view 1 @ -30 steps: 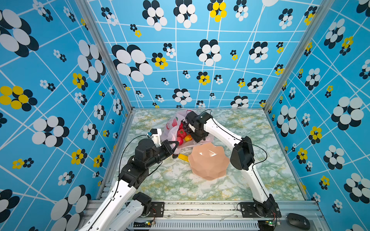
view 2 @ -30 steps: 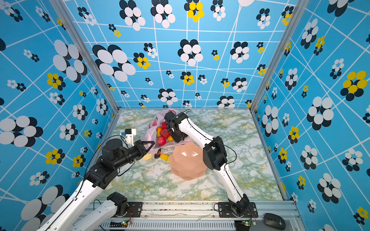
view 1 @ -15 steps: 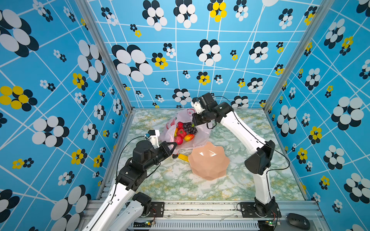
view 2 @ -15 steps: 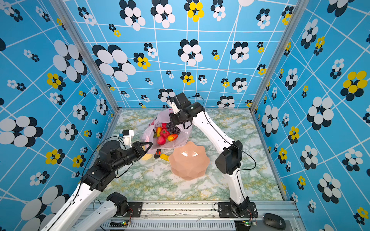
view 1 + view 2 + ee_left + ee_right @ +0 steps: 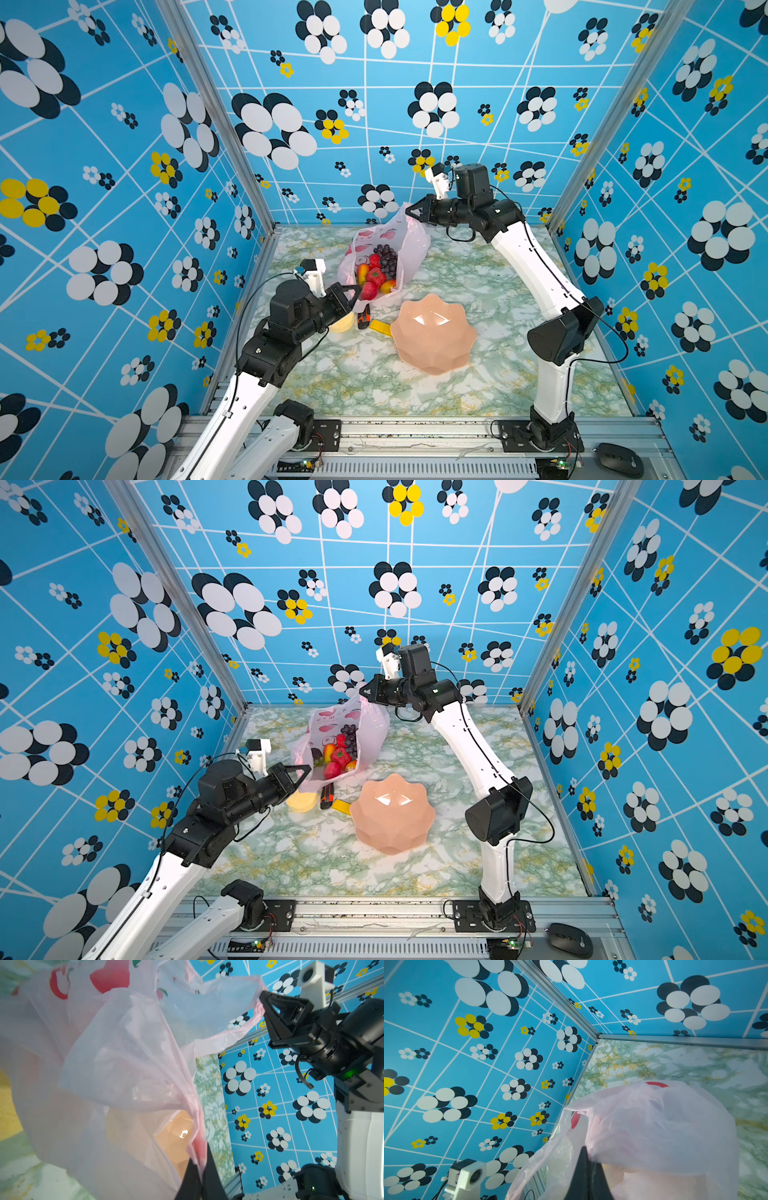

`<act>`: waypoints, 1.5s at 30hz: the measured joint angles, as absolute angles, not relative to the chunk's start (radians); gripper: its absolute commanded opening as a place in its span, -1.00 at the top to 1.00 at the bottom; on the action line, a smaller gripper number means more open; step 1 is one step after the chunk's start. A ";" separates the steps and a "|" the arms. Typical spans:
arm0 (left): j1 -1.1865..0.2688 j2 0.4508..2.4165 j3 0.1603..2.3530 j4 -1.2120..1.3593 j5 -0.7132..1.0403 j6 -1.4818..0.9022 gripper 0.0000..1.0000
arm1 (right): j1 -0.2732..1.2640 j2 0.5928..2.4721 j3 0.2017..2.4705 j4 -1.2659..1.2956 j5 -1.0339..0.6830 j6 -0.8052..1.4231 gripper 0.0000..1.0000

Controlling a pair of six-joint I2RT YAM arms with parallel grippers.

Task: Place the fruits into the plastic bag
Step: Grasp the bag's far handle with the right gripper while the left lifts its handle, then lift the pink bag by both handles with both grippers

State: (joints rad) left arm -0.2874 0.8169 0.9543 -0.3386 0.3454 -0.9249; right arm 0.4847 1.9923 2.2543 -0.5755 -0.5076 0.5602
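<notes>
- Both top views: bag (image 5: 415,245) on table (image 5: 353,374), mouth held wide, fruits (image 5: 376,276) inside.
- Left gripper (image 5: 355,290) clamped on the bag's near rim.
- Right gripper (image 5: 410,211) clamped on the far rim, raised.

Both are glossy white shells linked by matt black drum-shaped joints: the left arm (image 5: 232,415) and the right arm (image 5: 536,266) look like twins. A thin black cable (image 5: 249,303) loops along each. Each wrist carries a small boxy white camera housing (image 5: 313,274), with a round lens on the right one (image 5: 311,978). The left gripper (image 5: 353,291) and right gripper (image 5: 409,210) are black, with open triangular fingers. A green indicator light (image 5: 349,1073) glows above a dark grey screwed bracket (image 5: 361,1093). Black bolted base plates (image 5: 536,436) sit underneath.
</notes>
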 measured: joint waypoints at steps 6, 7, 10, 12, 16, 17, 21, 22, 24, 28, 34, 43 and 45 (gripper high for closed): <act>-0.071 1.127 1.357 -0.324 0.447 -0.879 1.00 | 0.434 2.128 2.507 -0.481 -0.531 0.651 1.00; -0.056 1.182 1.424 -0.321 0.457 -0.870 1.00 | 0.422 2.162 2.569 -0.474 -0.533 0.670 1.00; -0.023 1.339 1.621 -0.317 0.484 -0.854 1.00 | 0.387 2.275 2.773 -0.443 -0.539 0.731 1.00; -0.009 1.429 1.744 -0.322 0.499 -0.852 1.00 | 0.367 2.318 2.851 -0.408 -0.542 0.779 1.00; -0.001 1.521 1.887 -0.321 0.521 -0.869 1.00 | 0.345 2.321 2.872 -0.343 -0.542 0.841 1.00; -0.001 1.531 1.906 -0.318 0.529 -0.875 1.00 | 0.345 2.316 2.872 -0.331 -0.543 0.850 1.00; -0.001 1.535 1.916 -0.310 0.549 -0.889 1.00 | 0.346 2.274 2.848 -0.288 -0.560 0.861 1.00; -0.001 1.535 1.906 -0.302 0.551 -0.895 1.00 | 0.346 2.265 2.846 -0.282 -0.561 0.862 1.00; -0.001 1.534 1.861 -0.273 0.563 -0.913 1.00 | 0.346 2.243 2.846 -0.270 -0.565 0.862 1.00; -0.006 1.546 1.748 -0.240 0.574 -0.936 1.00 | 0.346 2.199 2.845 -0.249 -0.567 0.861 1.00; -0.022 1.597 1.693 -0.239 0.577 -0.954 1.00 | 0.317 2.167 2.845 -0.227 -0.583 0.862 1.00; -0.033 1.601 1.763 -0.232 0.590 -0.976 1.00 | 0.273 2.167 2.843 -0.252 -0.625 0.861 1.00; -0.038 1.605 1.808 -0.232 0.592 -0.982 1.00 | 0.263 2.166 2.830 -0.255 -0.642 0.861 1.00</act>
State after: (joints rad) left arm -0.0380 1.6054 1.8084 -0.2317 0.5922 -0.9817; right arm 0.2630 2.1662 2.8304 -0.2546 -0.6418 0.8608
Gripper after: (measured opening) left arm 0.040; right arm 0.049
